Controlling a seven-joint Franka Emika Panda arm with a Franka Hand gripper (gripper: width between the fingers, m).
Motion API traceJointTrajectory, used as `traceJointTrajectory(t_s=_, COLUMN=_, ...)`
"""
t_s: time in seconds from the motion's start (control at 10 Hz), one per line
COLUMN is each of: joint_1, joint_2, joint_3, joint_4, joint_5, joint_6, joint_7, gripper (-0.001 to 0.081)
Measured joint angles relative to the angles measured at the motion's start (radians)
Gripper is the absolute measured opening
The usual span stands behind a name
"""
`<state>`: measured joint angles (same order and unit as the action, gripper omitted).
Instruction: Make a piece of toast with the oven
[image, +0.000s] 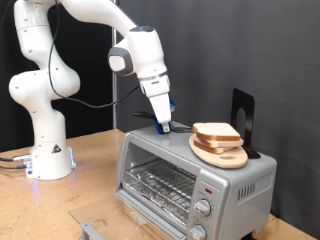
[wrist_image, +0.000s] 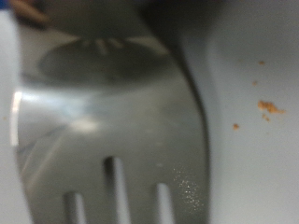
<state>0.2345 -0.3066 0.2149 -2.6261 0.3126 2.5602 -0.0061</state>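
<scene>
The silver-grey oven (image: 252, 182) stands at the exterior view's lower right, and its wire rack (image: 160, 183) shows above the lowered glass door. On its roof lies a round light-wood board (image: 228, 157) carrying a stack of toast (image: 215, 132), pale tan with a brown crust. My gripper (image: 162, 124) points down onto the roof just to the exterior view's left of the board, at a spatula whose blade runs toward the toast. The wrist view is filled by a blurred slotted metal spatula blade (wrist_image: 112, 131) lying on the pale roof; my fingers do not show there.
A black upright stand (image: 243, 112) rises behind the board. Round knobs (image: 204, 208) and a small red light (image: 207, 188) sit on the oven's front. The arm's white base (image: 50, 160) stands on the wooden table at the exterior view's left. Orange crumbs (wrist_image: 269, 107) dot the roof.
</scene>
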Motion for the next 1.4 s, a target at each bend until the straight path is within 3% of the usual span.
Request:
traceJointTrajectory(t_s=0.1, joint_1=0.000, joint_2=0.000, joint_3=0.001, joint_4=0.000, joint_5=-0.001, joint_6=0.000, joint_7=0.003, gripper=0.0493)
traceJointTrajectory(t_s=0.2, joint_1=0.000, joint_2=0.000, joint_3=0.003, joint_4=0.000, joint_5=-0.001, joint_6=0.000, joint_7=0.007, gripper=0.0699)
traceJointTrajectory(t_s=0.3, joint_1=0.000, joint_2=0.000, joint_3=0.004, joint_4=0.000, joint_5=-0.001, joint_6=0.000, joint_7=0.009, gripper=0.0774)
traceJointTrajectory(t_s=1.4, joint_1=0.000, joint_2=-0.022, joint_3=0.004, joint_4=-0.003, joint_5=0.014, joint_6=-0.019, joint_7=-0.008, gripper=0.0808)
